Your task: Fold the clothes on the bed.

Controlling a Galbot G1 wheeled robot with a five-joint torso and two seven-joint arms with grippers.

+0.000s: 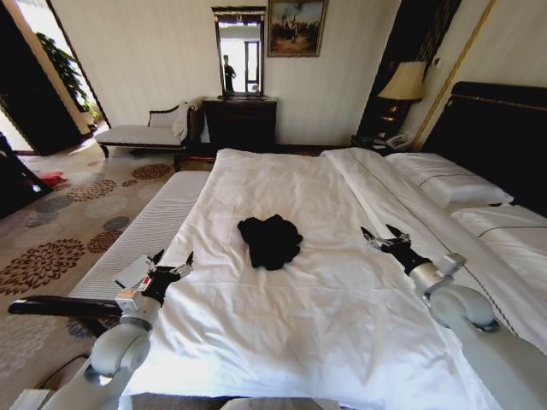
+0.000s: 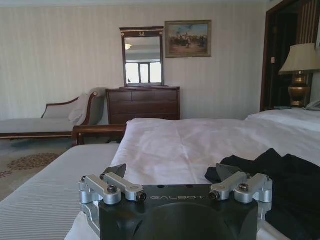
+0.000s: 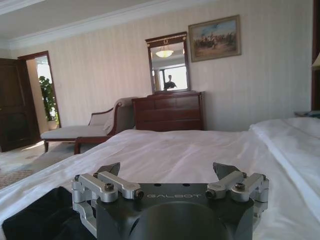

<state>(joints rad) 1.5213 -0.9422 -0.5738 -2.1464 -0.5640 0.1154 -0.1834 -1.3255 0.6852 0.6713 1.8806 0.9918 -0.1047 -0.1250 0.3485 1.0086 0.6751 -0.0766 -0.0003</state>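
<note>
The clothes (image 1: 270, 240) are a crumpled black heap lying in the middle of the bed (image 1: 282, 188), which has white sheets. My left gripper (image 1: 173, 261) hovers open over the bed's left edge, to the left of the heap. Over the right side of the mattress my right gripper (image 1: 384, 234) is open too, to the right of the heap. The left wrist view shows the left gripper (image 2: 171, 172) open with the black clothes (image 2: 280, 175) just beyond it. In the right wrist view the right gripper (image 3: 167, 170) stands open, and the black clothes (image 3: 40, 215) lie close beside it.
A narrow striped bench (image 1: 145, 235) runs along the bed's left side. White pillows (image 1: 449, 184) lie at the right by the dark headboard (image 1: 504, 137). A dark dresser (image 1: 239, 122), a chaise (image 1: 145, 132) and a lamp (image 1: 403, 83) stand by the far wall.
</note>
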